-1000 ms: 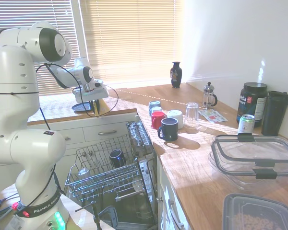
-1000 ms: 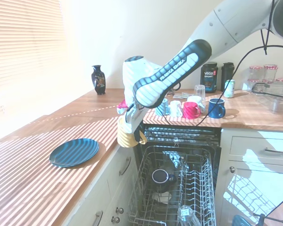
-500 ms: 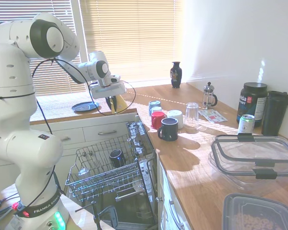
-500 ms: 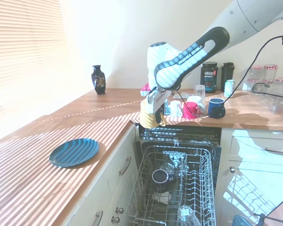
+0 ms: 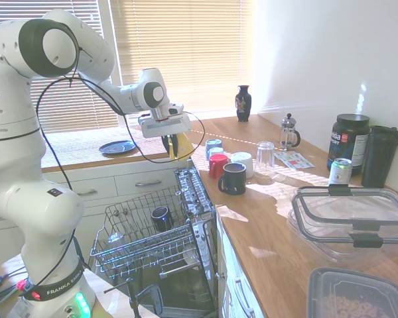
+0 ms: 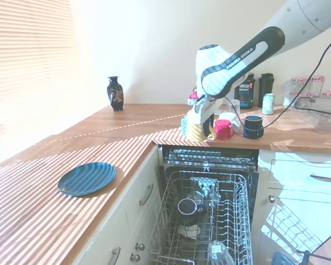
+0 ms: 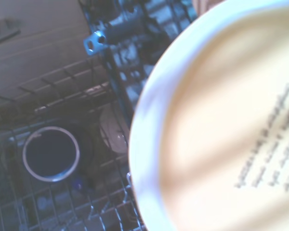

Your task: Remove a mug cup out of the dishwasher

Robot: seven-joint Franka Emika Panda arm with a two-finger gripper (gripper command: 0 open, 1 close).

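Landmark: the dishwasher (image 6: pixel 207 221), standing open among white cabinets, its wire rack (image 6: pixel 201 218) pulled out.
Blue plate (image 6: pixel 87 178): lying on the wooden surface (image 6: pixel 38 204), well to the left of the dishwasher.
Dark vase (image 6: pixel 115 93): standing at the back of the surface, left of the dishwasher.
Small black mug (image 6: pixel 187 208): sitting upright in the dishwasher's rack.
Fingers (image 6: pixel 198 125): gripping the mug cup, closed on it.
Mug cup (image 6: pixel 195 130): hanging in the air above the back edge of the dishwasher, clear of the rack; the wrist view is showing its pale, printed underside close up.
Red mug (image 6: pixel 224 130): standing on the surface behind the dishwasher, just beside the mug cup.
Navy mug (image 6: pixel 253 126): standing near the red mug.
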